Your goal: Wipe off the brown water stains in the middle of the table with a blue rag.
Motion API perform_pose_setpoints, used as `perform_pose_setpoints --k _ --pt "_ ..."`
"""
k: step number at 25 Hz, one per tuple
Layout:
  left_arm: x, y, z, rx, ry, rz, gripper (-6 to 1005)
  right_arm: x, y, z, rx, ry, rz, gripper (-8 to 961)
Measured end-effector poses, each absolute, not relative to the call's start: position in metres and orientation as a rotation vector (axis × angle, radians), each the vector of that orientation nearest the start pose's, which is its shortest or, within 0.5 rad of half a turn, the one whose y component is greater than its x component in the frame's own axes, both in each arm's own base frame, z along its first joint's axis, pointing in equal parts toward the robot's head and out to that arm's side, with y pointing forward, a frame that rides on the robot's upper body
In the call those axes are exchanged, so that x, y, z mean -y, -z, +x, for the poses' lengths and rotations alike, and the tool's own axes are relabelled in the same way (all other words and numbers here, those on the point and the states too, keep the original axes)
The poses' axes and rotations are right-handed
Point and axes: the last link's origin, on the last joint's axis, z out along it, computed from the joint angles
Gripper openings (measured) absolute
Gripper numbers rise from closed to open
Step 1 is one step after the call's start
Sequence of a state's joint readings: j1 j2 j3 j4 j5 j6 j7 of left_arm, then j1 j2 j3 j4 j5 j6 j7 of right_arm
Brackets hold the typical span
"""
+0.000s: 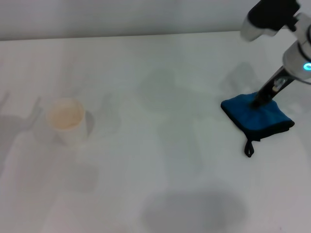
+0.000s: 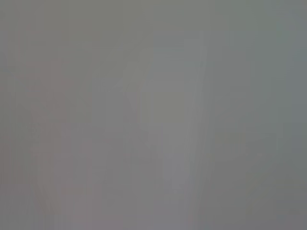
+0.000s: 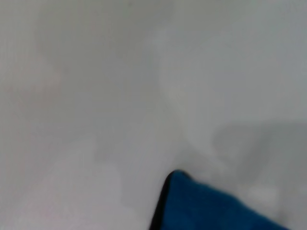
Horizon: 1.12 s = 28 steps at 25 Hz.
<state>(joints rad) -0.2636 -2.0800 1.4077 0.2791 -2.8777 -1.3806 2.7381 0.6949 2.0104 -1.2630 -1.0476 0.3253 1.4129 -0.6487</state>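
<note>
The blue rag [image 1: 257,118] lies folded on the right side of the white table [image 1: 160,160], its black loop [image 1: 249,148] trailing toward the front edge. My right gripper [image 1: 258,100] comes down from the upper right and its tip rests on the rag's far part. A corner of the rag [image 3: 211,206] also shows in the right wrist view. I cannot make out the brown water stains in any view. The left wrist view holds only a plain grey surface, and the left gripper is out of sight.
A white cup [image 1: 66,120] with a beige inside stands on the left side of the table. The table's far edge [image 1: 121,36] meets a pale wall. Soft grey shadows lie across the tabletop's middle and front.
</note>
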Motion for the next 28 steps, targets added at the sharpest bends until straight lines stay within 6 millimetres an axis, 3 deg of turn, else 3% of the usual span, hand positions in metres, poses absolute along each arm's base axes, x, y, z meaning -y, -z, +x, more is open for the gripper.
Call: perform_pose_setpoints --k 6,14,24,28 --pt "-0.295 -0.02 -0.322 0.393 0.936 -1.651 882 -0.387 -0.059 0.257 -1.012 0.503 -2.292 475" --pt "-0.297 -0.021 -0.321 0.388 0.936 -1.651 882 -0.378 -0.099 0.284 -1.06 0.053 -2.197 475" --pt "-0.297 -0.024 -0.326 0.4 0.92 -1.635 882 -0.361 -0.117 0.326 -0.929 -0.371 -2.072 475" --pt "-0.298 -0.025 -0.326 0.399 0.92 -1.633 882 -0.347 -0.117 0.356 -0.906 -0.494 -1.965 474"
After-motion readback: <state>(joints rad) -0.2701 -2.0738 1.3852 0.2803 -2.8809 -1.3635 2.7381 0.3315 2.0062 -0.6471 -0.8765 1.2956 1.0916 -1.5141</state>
